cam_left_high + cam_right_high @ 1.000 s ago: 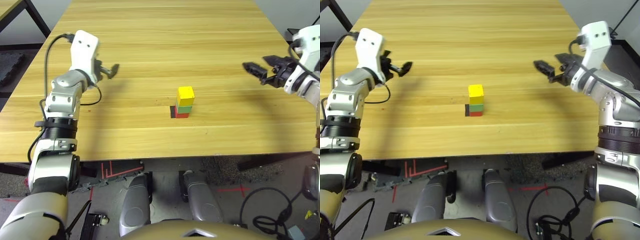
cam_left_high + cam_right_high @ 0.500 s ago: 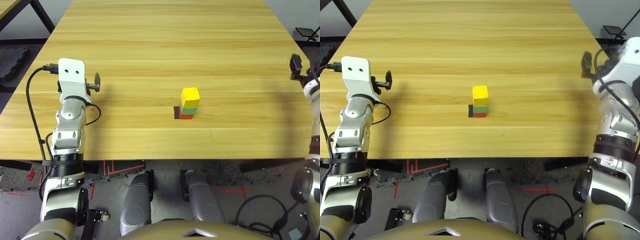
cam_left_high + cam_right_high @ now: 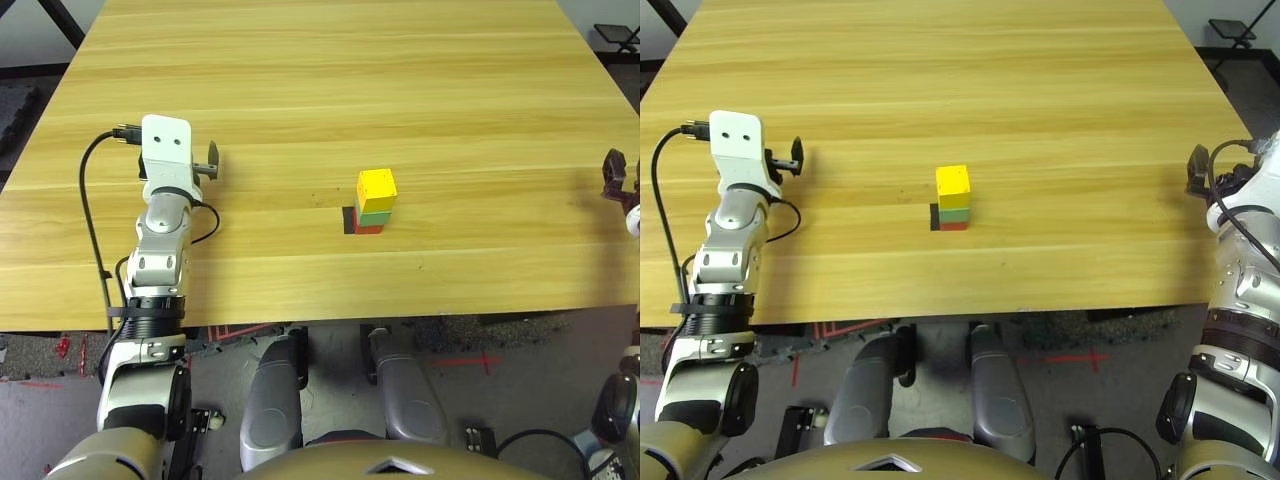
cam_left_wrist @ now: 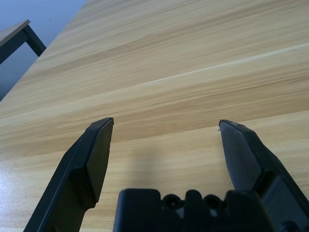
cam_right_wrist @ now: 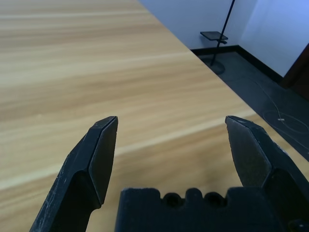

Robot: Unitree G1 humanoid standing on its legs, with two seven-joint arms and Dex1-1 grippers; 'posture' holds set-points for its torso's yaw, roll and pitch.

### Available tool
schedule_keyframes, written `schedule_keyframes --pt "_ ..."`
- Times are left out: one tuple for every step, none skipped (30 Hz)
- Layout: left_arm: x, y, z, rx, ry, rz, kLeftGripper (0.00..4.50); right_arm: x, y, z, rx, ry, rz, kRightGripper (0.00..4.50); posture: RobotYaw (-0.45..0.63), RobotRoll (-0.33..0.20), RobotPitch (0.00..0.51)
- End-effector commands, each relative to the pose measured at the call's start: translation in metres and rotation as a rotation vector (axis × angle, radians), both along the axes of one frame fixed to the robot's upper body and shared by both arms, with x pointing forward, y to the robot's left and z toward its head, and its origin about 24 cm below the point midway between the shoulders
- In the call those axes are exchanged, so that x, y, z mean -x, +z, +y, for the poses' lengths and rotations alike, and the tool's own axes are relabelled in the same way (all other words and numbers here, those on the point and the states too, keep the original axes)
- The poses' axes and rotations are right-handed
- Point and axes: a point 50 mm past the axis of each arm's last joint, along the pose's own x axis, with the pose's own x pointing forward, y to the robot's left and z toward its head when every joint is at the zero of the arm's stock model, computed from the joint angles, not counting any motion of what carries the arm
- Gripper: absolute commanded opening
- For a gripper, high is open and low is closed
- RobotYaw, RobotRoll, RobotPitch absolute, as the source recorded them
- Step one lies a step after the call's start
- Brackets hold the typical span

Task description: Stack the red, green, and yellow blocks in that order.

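The three blocks stand in one stack near the middle of the wooden table: the red block at the bottom, the green block on it, the yellow block on top, turned slightly. My left gripper is far to the stack's left, open and empty, its fingers spread over bare wood. My right gripper hangs at the table's right edge, also open and empty, as its wrist view shows.
A flat black square patch lies on the table against the stack's left side. A black cable loops from the left wrist. Beyond the right edge, a stand sits on the dark floor.
The left gripper has only sunk a little, staying at the table's left; the right arm has drawn back from the middle, out to the table's right edge. The stack has not moved. The camera view shifted.
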Motion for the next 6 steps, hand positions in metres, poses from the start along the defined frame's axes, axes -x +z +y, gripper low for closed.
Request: schedule_keyframes --pt "0.007 -0.008 0.004 0.017 0.051 -0.003 4.45 -0.006 0.010 -0.001 0.008 0.018 -0.012 4.50 0.11 0.005 0.263" --pt "0.009 -0.007 0.003 0.020 0.052 -0.012 4.45 -0.009 0.013 0.001 0.017 0.033 -0.018 4.50 0.11 0.005 0.263" --pt "0.010 -0.007 0.003 0.020 0.051 -0.016 4.45 -0.012 0.016 0.003 0.022 0.045 -0.025 4.50 0.11 0.004 0.254" --pt "0.011 -0.007 0.003 0.021 0.053 -0.017 4.45 -0.015 0.019 0.004 0.022 0.053 -0.033 4.50 0.11 0.004 0.254" --pt "0.012 -0.009 0.002 0.022 0.056 -0.015 4.45 -0.017 0.021 0.004 0.021 0.056 -0.038 4.50 0.11 0.004 0.254" --pt "0.012 -0.010 0.002 0.020 0.057 -0.011 4.45 -0.019 0.022 0.005 0.019 0.058 -0.040 4.50 0.13 0.002 0.246"
